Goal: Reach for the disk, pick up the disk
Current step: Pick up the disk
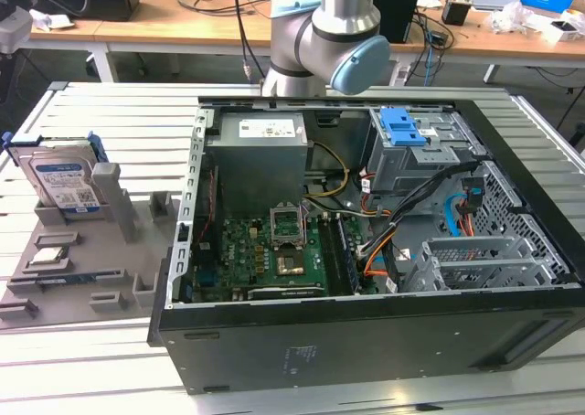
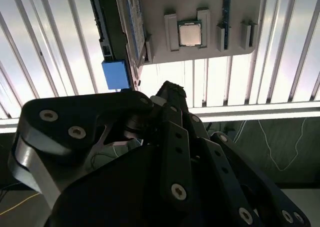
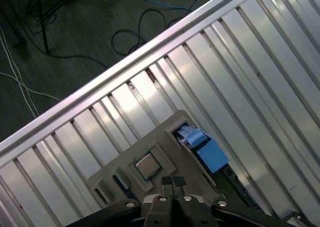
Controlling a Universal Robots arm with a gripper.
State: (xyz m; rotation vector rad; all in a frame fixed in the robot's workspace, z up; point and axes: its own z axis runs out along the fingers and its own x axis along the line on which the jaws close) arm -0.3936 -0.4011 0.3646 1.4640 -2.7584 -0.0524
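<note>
- The disk (image 1: 62, 181) stood on edge in a slot at the far end of a grey tray (image 1: 123, 250), with its white-and-blue label facing the camera in the exterior view.
- Blue rails (image 1: 95, 155) framed the disk along its sides. In the second wrist view, one blue rail end (image 2: 116, 74) stuck out past the tray's edge.
- The tray lay on a slatted metal table (image 1: 101, 113), at the exterior view's left of an open computer case (image 1: 366, 342) and just beside it.
- A square chip (image 1: 50, 258) lay flat in a pocket of the tray, near the disk but not touching it.
- The robot arm (image 1: 329, 26) rose behind the case, at the top of the exterior view.
- The gripper (image 3: 172, 181) had its two fingertips pressed together and held nothing.
- In both wrist views the gripper hung above the table, well apart from the disk, and looked down on the tray.
- In the first wrist view its tips lined up just beside the chip.
- Inside the case sat a green board (image 1: 274, 250), a grey power supply (image 1: 260, 159) and a blue latch (image 1: 402, 127).
</note>
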